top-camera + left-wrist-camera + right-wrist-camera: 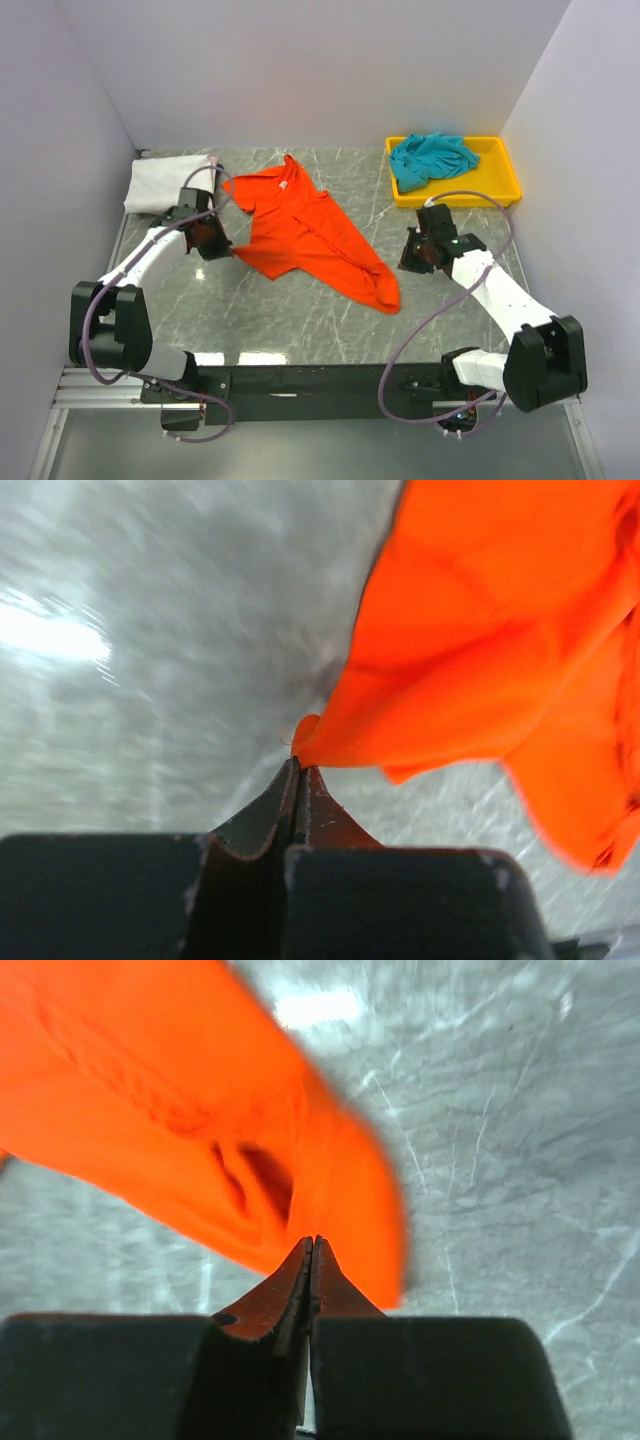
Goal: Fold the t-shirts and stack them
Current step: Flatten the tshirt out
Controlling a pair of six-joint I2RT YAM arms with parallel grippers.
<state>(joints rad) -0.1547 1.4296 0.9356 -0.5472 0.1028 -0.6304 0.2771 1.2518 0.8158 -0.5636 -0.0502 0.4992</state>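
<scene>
One teal t-shirt (432, 158) in tray (497, 152); left hand (297, 768) pinching orange t-shirt (305, 235), right hand (312, 1245) together.

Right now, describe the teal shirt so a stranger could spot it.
On the grey marble table, look to the far right corner for the yellow tray. The teal t-shirt lies crumpled in its left half, the only cloth in a container: the orange-red t-shirt sprawls mid-table, the white t-shirt sits folded far left.

- The left arm (150, 255) and the right arm (495, 290) are showing white links between bulky black joints.
- A grey-violet cable (465, 193) is looping along each arm.
- The black fingers (270, 1305) are tapering to thin, scuffed tips.
</scene>
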